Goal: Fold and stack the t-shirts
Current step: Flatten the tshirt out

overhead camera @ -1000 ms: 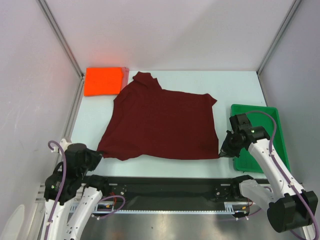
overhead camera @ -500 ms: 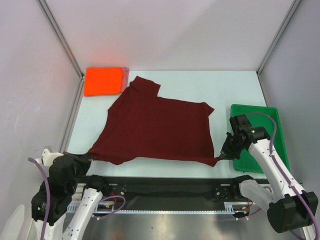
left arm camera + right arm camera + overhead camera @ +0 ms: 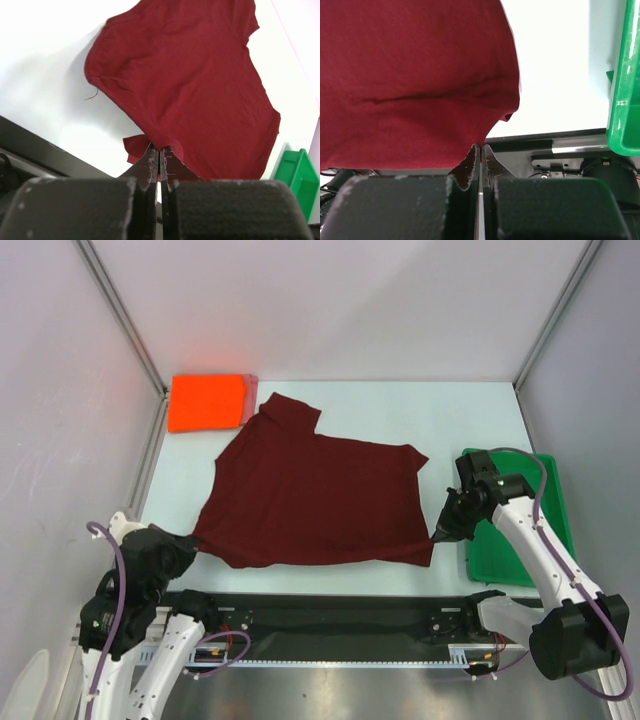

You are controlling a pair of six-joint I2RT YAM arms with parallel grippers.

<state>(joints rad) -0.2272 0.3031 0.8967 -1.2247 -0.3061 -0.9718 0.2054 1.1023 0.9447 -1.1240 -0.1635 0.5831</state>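
The dark maroon t-shirt (image 3: 315, 495) lies spread out on the white table, neck end toward the far left. My left gripper (image 3: 190, 540) is shut on its near left corner; the left wrist view shows the cloth (image 3: 200, 85) pinched at the fingertips (image 3: 150, 156). My right gripper (image 3: 438, 534) is shut on its near right corner, with the cloth (image 3: 415, 75) caught between the closed fingers (image 3: 471, 160). A folded bright orange-red t-shirt (image 3: 207, 402) lies at the far left on a pinkish folded one (image 3: 251, 400), of which only an edge shows.
A green plastic tray (image 3: 545, 502) stands at the right edge under my right arm; it shows in the right wrist view (image 3: 626, 95) too. The black rail of the arm bases (image 3: 330, 615) runs along the near edge. Metal frame posts rise at the far corners.
The left gripper swung out to the left stretching the shirt's near left corner, then came back right. The right gripper moved a little away from me with its corner.
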